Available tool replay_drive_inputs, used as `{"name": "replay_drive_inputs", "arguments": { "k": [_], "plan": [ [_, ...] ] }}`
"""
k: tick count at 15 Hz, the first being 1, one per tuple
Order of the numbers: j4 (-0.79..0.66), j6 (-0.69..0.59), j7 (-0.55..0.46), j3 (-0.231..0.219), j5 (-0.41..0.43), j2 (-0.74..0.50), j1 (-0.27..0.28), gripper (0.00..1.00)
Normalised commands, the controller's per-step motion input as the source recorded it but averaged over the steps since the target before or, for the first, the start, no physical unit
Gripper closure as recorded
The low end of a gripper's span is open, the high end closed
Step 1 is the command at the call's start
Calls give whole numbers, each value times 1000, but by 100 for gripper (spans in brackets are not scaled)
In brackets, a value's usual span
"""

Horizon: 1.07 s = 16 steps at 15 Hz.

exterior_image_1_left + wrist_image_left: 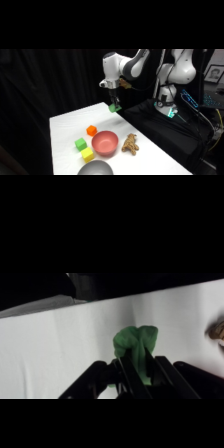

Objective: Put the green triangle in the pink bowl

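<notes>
1. Here, in the side view, we see most of the white table point(67, 135). From left to right on it sit one lime-green cube point(80, 144), one yellow block point(88, 155), one orange block point(91, 130), one pink bowl point(105, 143) and one small tan toy point(130, 144). One grey bowl point(95, 168) peeks in at the bottom edge, just below the yellow block.
2. The wrist view shows none of those blocks or bowls. It shows the green triangle point(135, 344) up close, with white table under it and a bit of something tan point(218, 331) at the right edge.
3. In the wrist view, the black fingers point(131, 374) come up from the bottom and reach the triangle. They look pinched onto it, with the green piece sticking out past them.
4. In the side view, the green triangle point(115, 107) is at the far corner of the table, right at the tip of the gripper point(115, 104). It is lifted well clear of the table.
5. The triangle is well apart from the pink bowl, which sits nearer to us with nothing inside it.
6. The white arm point(120, 67) reaches in from the upper right and bends down, so the gripper points straight down over the far corner.
</notes>
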Motion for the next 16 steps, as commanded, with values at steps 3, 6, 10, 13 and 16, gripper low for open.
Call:
{"name": "replay_drive_inputs", "arguments": {
  "k": [3,6,10,13,16],
  "plan": [
    [135,-228,134,140,-28,-85,3,94],
    [182,-233,150,137,-22,-31,49,94],
    [275,-222,154,124,-10,94,91,94],
    [368,-215,149,101,2,215,105,94],
    [442,-203,124,75,28,300,102,94]
  ]
}}
